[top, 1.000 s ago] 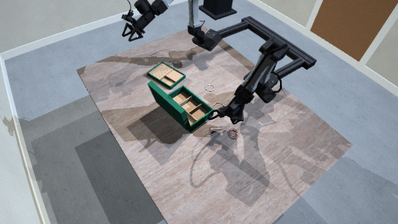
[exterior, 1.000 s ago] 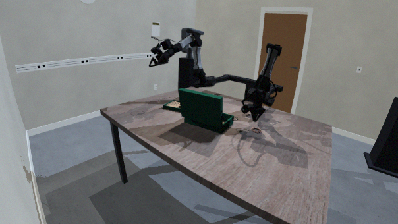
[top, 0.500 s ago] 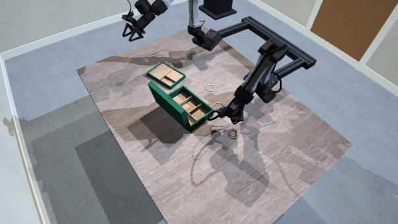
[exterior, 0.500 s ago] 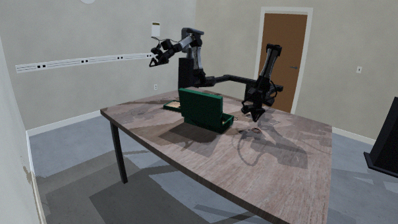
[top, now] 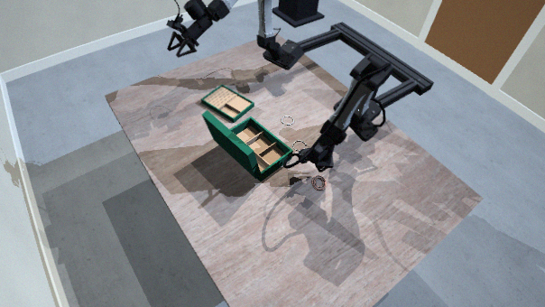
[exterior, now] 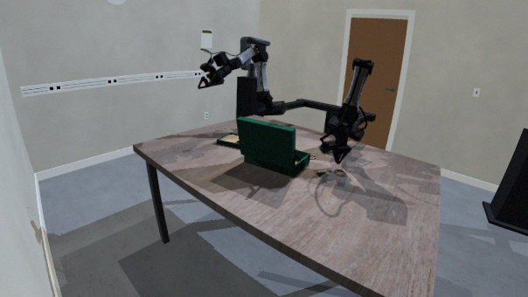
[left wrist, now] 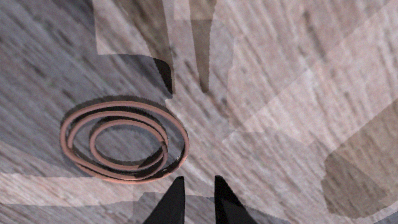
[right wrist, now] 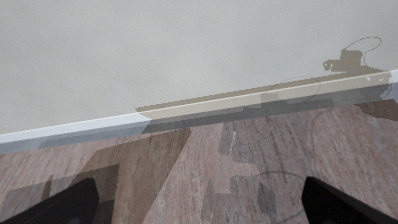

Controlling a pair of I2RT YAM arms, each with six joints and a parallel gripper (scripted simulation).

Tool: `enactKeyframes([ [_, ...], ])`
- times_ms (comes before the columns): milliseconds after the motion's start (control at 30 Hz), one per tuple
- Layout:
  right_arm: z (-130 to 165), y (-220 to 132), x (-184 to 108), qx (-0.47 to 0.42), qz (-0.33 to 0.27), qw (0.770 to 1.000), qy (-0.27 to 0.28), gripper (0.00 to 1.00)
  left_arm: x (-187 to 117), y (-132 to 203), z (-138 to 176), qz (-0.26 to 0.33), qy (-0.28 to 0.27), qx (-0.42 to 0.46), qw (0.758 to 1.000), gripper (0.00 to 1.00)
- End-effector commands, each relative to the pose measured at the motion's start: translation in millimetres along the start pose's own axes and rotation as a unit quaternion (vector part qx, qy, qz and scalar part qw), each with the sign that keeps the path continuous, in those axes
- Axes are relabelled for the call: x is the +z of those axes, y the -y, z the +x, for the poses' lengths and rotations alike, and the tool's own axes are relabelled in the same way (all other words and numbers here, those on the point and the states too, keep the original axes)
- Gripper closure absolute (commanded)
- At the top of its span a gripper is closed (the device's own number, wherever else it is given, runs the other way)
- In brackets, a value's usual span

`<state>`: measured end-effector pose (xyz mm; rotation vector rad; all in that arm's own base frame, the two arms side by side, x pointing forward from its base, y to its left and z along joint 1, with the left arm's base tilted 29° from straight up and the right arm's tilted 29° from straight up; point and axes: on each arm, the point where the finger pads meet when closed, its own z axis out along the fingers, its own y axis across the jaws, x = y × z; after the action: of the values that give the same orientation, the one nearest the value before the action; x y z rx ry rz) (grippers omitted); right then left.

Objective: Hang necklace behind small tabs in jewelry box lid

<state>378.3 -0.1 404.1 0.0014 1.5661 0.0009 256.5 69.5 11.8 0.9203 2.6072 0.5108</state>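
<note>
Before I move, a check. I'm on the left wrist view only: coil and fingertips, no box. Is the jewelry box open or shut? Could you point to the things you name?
Observer: Open. The lid [top: 230,142] [exterior: 267,140] stands raised along one long side of the jewelry box [top: 275,169] [exterior: 302,166].
Operator: Right gripper near the box?
Observer: No, the right gripper [top: 174,51] [exterior: 202,86] [right wrist: 199,187] is up in the air well away from it, fingers wide apart.
Operator: Anything else green out there?
Observer: Yes, a shallow green tray [top: 221,112] [exterior: 227,143] on the table, past the box from your side.
</note>
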Motion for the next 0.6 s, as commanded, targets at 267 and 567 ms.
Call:
enactKeyframes([
  [267, -32, -4, -13, -0.005, -0.007, 0.999, 0.042, 0.00, 6, -7, -8, -0.013, 0.016, 0.004, 1.000, 0.84],
  [567, -32, -4, -13, -0.005, -0.007, 0.999, 0.042, 0.00, 14, -8, -9, -0.013, 0.018, 0.003, 1.000, 0.84],
])
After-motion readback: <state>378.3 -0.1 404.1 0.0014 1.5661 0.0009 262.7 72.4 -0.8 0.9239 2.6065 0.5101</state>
